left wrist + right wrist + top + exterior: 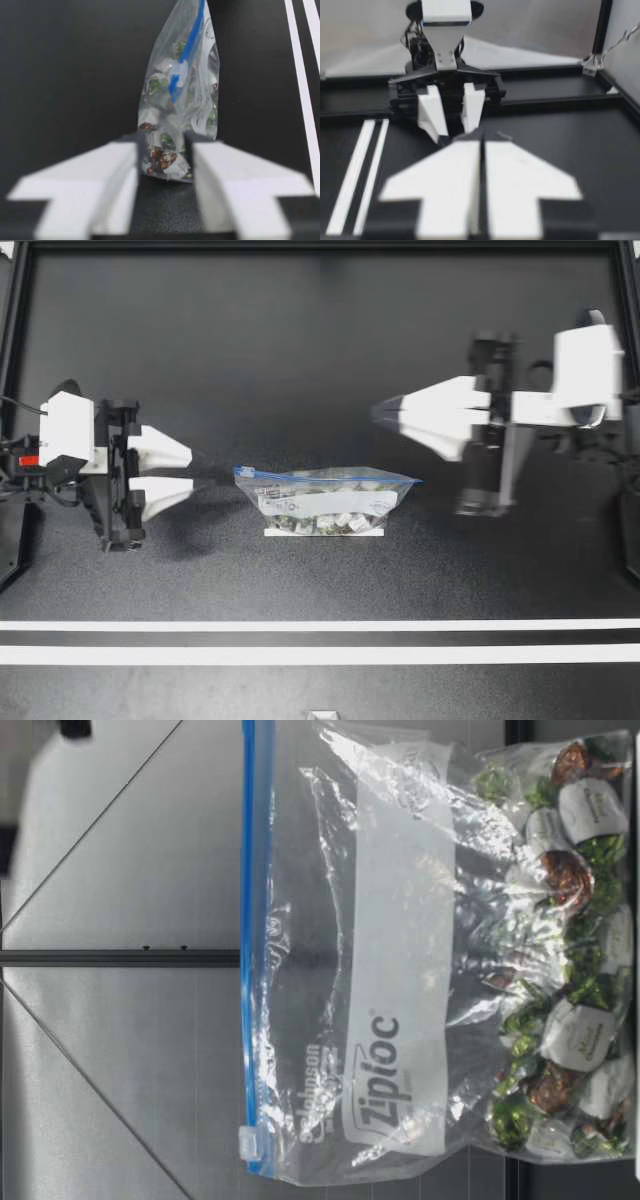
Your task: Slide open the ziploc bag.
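Nothing is done yet. The ziploc bag (pixel 325 502) of candies (pixel 565 880) stands in the middle of the table (pixel 300 360) and looks zipped shut, slider (pixel 245 472) at its left end. Your left gripper (pixel 190 469) is near it, fingers wide. Your right gripper (pixel 376 411) is farther off, fingers pressed together.

Clear bag (pixel 325 502), blue zip strip (pixel 330 478); green, brown and white sweets (pixel 565 875); black worktop (pixel 300 360), two white stripes (pixel 320 625).

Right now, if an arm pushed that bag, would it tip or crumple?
Probably crumple first: the bag is thin wrinkled film, empty above, so it likely gives. The wrapped sweets sit heaped at the bottom, so it may stay upright rather than tip. Its glossy film may be slippery.
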### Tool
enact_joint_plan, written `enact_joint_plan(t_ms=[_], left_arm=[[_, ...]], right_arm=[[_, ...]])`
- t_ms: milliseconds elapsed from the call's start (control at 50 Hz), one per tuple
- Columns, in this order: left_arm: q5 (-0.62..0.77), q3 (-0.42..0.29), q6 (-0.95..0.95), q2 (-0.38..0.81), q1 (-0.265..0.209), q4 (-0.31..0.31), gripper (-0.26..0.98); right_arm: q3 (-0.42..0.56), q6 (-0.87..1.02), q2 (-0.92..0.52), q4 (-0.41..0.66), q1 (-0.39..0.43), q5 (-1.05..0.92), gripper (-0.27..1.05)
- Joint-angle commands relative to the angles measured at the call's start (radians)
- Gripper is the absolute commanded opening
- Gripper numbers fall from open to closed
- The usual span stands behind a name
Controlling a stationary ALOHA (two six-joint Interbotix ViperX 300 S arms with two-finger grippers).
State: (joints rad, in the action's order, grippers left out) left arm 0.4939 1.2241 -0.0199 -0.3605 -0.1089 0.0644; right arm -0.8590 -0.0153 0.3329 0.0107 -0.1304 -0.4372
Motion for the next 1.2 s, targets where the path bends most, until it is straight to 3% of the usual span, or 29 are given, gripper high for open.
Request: enact_joint_plan(t_ms=[0, 160, 520, 680, 920, 1020, 1180], left_arm=[[0.031, -0.026, -0.015, 0.018, -0.002, 0.002, 0.46], [0.109, -0.037, -0.049, 0.072, 0.009, 0.000, 0.46], [0.179, -0.078, -0.058, 0.167, 0.031, 0.000, 0.44], [0.198, -0.078, -0.058, 0.184, 0.031, 0.000, 0.28], [0.198, -0.098, -0.058, 0.204, 0.031, 0.003, -0.13], [0.198, -0.101, -0.055, 0.202, 0.031, 0.002, -0.20], [0.198, -0.101, -0.049, 0.202, 0.031, 0.002, -0.21]], right_arm=[[0.097, 0.002, -0.078, 0.014, -0.009, 0.012, 0.25], [0.222, 0.003, -0.207, 0.026, -0.009, 0.054, 0.52], [0.403, 0.003, -0.380, 0.034, 0.012, 0.216, 0.53], [0.417, 0.003, -0.420, 0.040, 0.032, 0.245, 0.53], [0.422, 0.005, -0.449, 0.040, 0.051, 0.258, 0.53], [0.425, 0.005, -0.460, 0.040, 0.052, 0.268, 0.53], [0.430, 0.005, -0.472, 0.040, 0.055, 0.293, 0.53]])
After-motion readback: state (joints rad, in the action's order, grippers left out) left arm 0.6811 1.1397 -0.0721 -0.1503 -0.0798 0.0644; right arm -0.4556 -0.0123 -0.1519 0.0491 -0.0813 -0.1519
